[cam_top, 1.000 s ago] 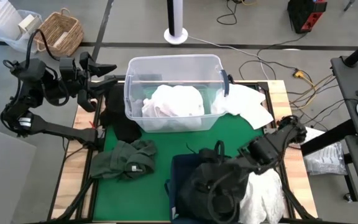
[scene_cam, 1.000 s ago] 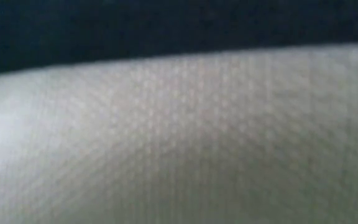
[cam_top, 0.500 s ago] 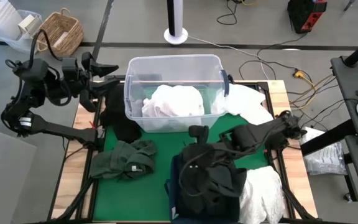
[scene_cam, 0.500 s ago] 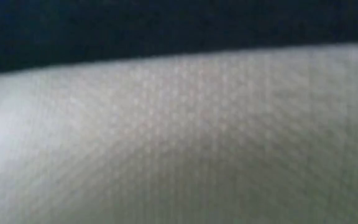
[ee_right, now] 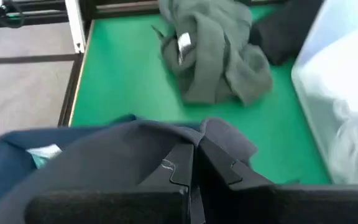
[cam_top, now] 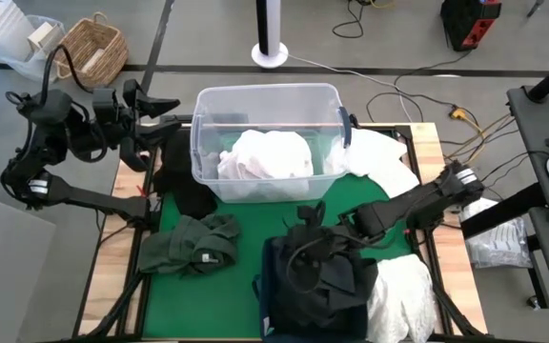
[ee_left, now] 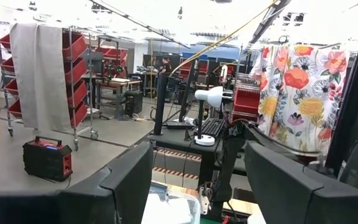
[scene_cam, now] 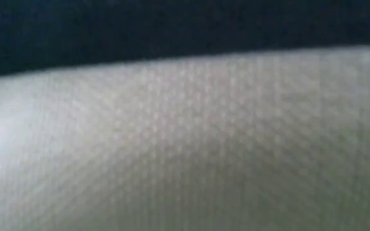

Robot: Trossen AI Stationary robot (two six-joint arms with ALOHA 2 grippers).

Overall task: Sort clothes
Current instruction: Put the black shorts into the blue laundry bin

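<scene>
— Right pincer? Clamped on the black garment, bunched just beneath it over the navy bin.
— Left pincer? Partly open, empty, off the bench corner

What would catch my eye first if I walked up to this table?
Probably the right gripper in the middle, pinching a black garment up over the navy bin. Behind it, a clear tub holds white clothes. The left gripper waits open at the table's far left corner.
</scene>
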